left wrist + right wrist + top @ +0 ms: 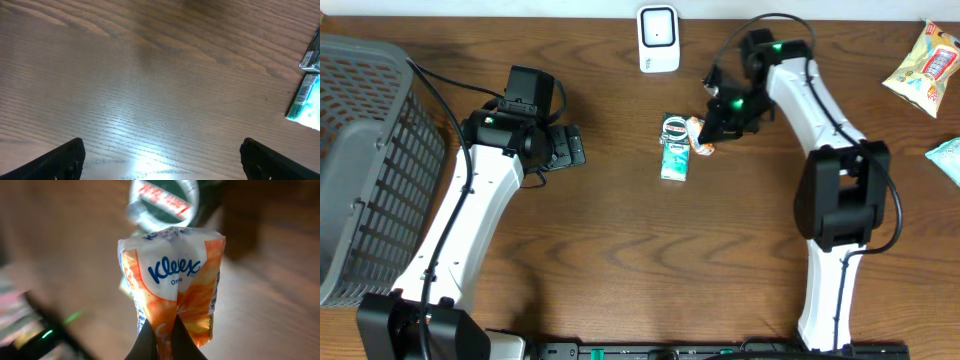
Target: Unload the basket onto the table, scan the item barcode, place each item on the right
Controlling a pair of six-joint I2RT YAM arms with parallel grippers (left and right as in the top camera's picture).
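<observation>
Right hand (165,341) tight on the Kleenex pack (170,275) — left hand (161,157) spread wide, empty, above the table (150,75)

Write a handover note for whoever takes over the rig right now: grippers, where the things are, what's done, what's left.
The right gripper is shut on the Kleenex pack, pinching one end, right beside the green box at mid-table.
The left gripper is open, holding nothing, over bare table.
The scanner stands at the far edge, apart from the pack.
Done: pack grasped.
Left: bring its barcode to the scanner; the barcode isn't visible in these views.
</observation>
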